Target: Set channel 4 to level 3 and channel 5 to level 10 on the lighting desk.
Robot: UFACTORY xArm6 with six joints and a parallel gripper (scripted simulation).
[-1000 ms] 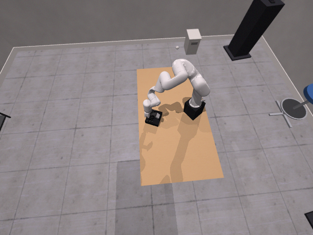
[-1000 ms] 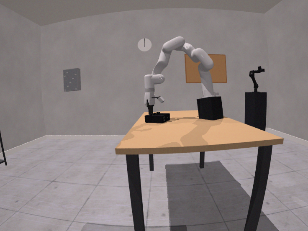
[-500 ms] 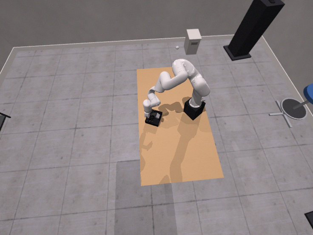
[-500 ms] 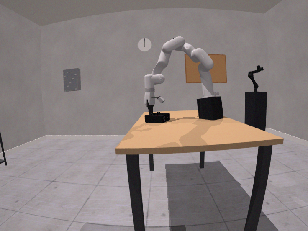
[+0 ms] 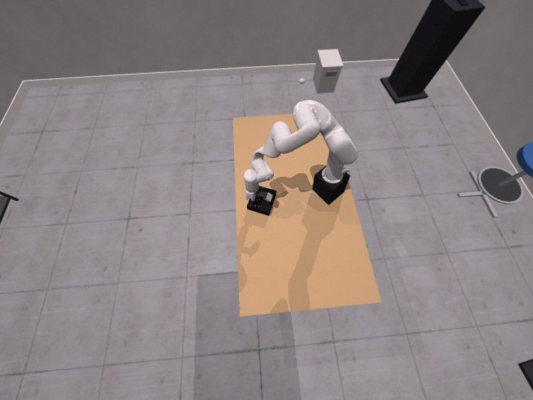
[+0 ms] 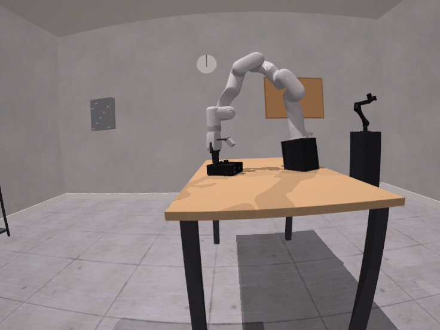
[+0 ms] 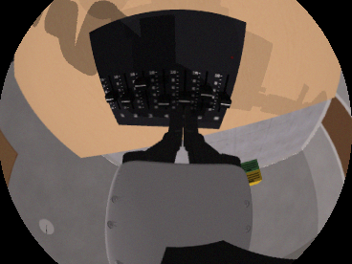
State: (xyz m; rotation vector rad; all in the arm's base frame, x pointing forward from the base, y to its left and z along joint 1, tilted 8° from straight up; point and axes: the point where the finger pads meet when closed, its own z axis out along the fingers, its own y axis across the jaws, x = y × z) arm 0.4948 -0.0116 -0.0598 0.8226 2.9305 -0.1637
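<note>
1. Near the left edge of the tan wooden desk (image 6: 284, 198) stands the small black box-shaped lighting console (image 6: 224, 168), flat on its underside.
2. Its top carries a row of black slider faders (image 7: 167, 92) with pale lines on their caps; exact levels are too small to read.
3. Above the console's near edge, the black two-fingered gripper (image 7: 184, 123) points straight down, fingers pressed together with nothing between them.
4. Its tips meet at a fader cap (image 7: 184, 101) right of the row's middle; which channel cannot be told.
5. Behind it, the white jointed arm (image 6: 248, 67) arches from a black block pedestal (image 6: 308, 159).
</note>
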